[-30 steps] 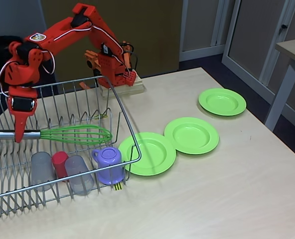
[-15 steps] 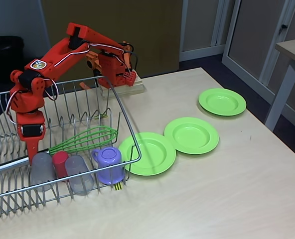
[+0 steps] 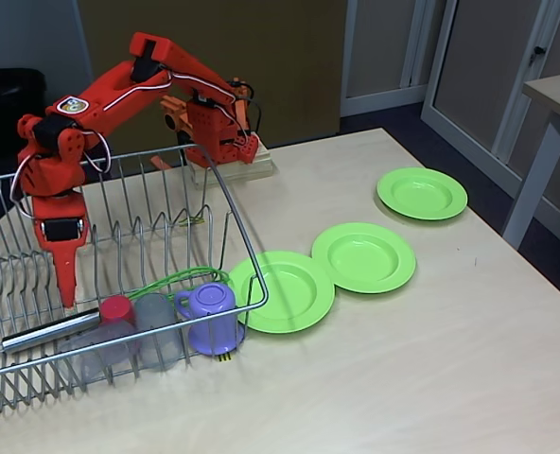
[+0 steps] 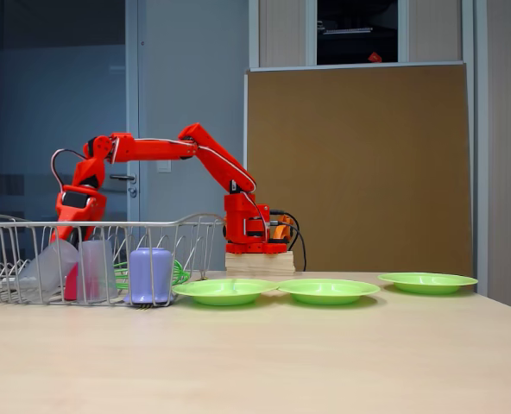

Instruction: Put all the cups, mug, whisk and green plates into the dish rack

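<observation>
End effector: open. Whisk laid in dish rack; tilted grey cup at 5 o'clock risks being toppled on withdrawal.

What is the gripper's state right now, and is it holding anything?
Red gripper: above the silver wire dish rack, beside the green-wired whisk's silver handle, which lies in the rack; the jaws are open.

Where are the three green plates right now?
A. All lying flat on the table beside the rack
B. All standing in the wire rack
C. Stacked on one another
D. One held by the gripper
A: the three green plates lie flat in a row on the table, outside the dish rack.
</observation>
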Controlling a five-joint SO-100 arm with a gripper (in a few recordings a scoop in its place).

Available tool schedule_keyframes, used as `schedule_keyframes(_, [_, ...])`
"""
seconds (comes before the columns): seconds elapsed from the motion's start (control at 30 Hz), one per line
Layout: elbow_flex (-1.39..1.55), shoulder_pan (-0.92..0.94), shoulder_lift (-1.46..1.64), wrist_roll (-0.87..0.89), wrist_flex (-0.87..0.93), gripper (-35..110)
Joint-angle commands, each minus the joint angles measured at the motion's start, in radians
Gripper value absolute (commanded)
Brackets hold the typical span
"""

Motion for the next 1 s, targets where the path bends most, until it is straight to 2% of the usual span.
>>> schedule_keyframes(0.0, [0.041, 0.017, 0.146, -0.009, 0.021, 33])
schedule_keyframes(0.37, [0.138, -0.003, 0.383, -0.012, 0.066, 31])
schedule_keyframes(0.47, [0.238, -0.091, 0.537, -0.006, 0.078, 30])
schedule_keyframes(0.6, [0.382, -0.304, 0.724, 0.035, 0.089, 30])
schedule_keyframes(0.8, [0.653, -0.591, 0.884, 0.339, 0.077, 32])
schedule_keyframes(0.97, [0.923, -0.799, 1.000, 0.681, -0.040, 32])
